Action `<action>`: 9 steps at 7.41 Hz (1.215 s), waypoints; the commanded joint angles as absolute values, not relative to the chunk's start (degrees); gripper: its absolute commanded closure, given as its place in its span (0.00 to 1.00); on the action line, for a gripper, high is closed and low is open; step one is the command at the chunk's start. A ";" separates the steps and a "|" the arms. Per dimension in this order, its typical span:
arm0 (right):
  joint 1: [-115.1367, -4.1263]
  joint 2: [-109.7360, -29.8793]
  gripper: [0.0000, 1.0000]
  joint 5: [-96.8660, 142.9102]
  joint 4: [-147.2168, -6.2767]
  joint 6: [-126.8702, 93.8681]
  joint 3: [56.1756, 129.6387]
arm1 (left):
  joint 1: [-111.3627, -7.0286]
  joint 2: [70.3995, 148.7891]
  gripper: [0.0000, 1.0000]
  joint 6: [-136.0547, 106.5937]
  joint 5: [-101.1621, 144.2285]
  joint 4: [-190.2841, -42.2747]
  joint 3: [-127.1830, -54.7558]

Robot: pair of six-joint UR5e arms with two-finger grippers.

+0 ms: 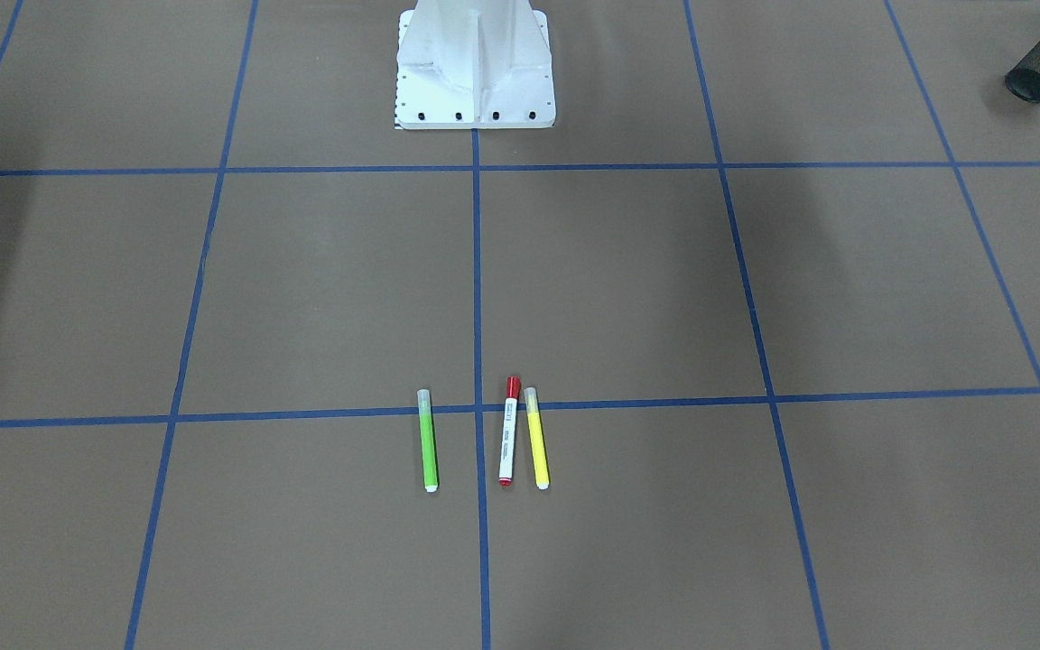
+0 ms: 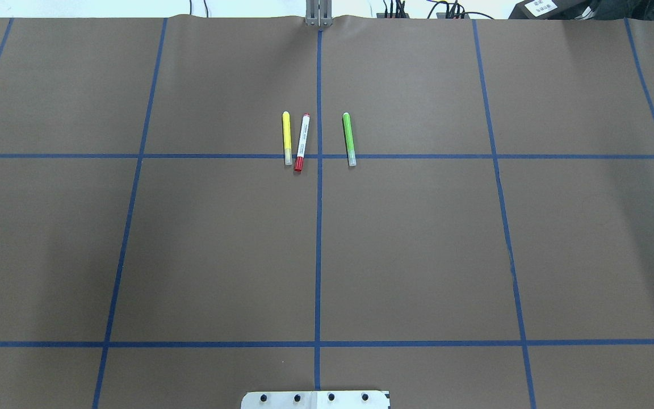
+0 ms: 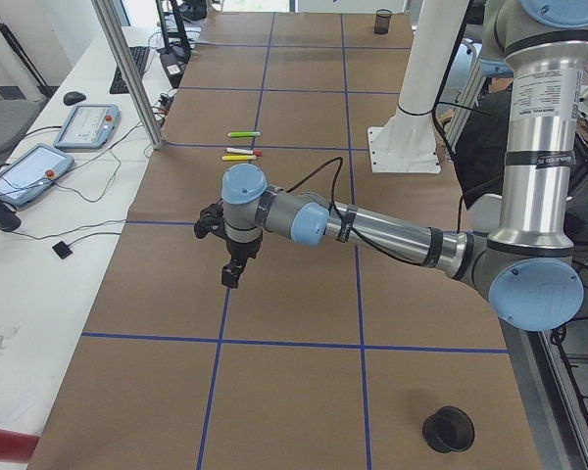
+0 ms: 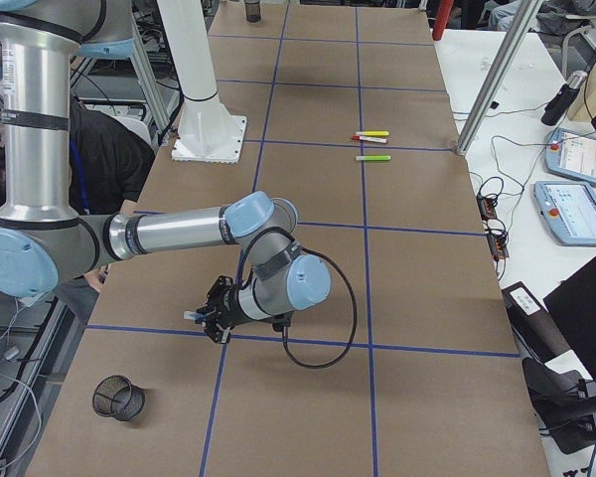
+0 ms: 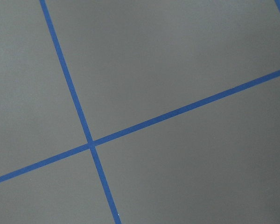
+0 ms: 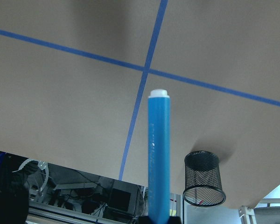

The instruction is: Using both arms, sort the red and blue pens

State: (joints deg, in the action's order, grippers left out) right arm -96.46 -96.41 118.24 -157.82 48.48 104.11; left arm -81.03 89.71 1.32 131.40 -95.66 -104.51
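Note:
The red pen [image 1: 508, 431], white-barrelled with a red cap, lies on the brown table [image 2: 219, 244] close beside a yellow marker [image 1: 536, 439], near the centre tape line. It also shows in the overhead view as the red pen [image 2: 302, 142]. In the right wrist view the blue pen [image 6: 158, 154] sticks out from my right gripper [image 6: 158, 220], which is shut on it. That gripper [image 4: 211, 318] hovers high over the table end on my right. My left gripper [image 3: 233, 264] hangs over the opposite table end; it is open.
A green marker [image 1: 428, 441] lies left of the red pen. A black mesh cup [image 6: 204, 178] stands near the right gripper, another cup [image 3: 447, 428] near the left arm's end. The white pedestal [image 1: 475, 72] is at the table's robot side.

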 commanded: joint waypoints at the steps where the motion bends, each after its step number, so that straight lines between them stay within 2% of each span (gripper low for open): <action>1: -98.26 -98.87 1.00 117.86 -158.03 45.54 98.82 | -81.04 89.39 0.00 1.32 131.31 -95.62 -105.47; 3: -99.57 -99.23 1.00 117.77 -158.03 45.18 94.77 | -81.04 89.30 0.00 1.41 131.22 -95.62 -105.73; 7: -102.21 -103.08 1.00 117.69 -157.33 44.04 91.77 | -81.04 87.89 0.00 1.32 131.31 -95.45 -109.95; 9: -103.79 -103.18 1.00 117.69 -157.24 43.95 86.59 | -81.04 86.84 0.00 1.41 131.48 -95.54 -111.08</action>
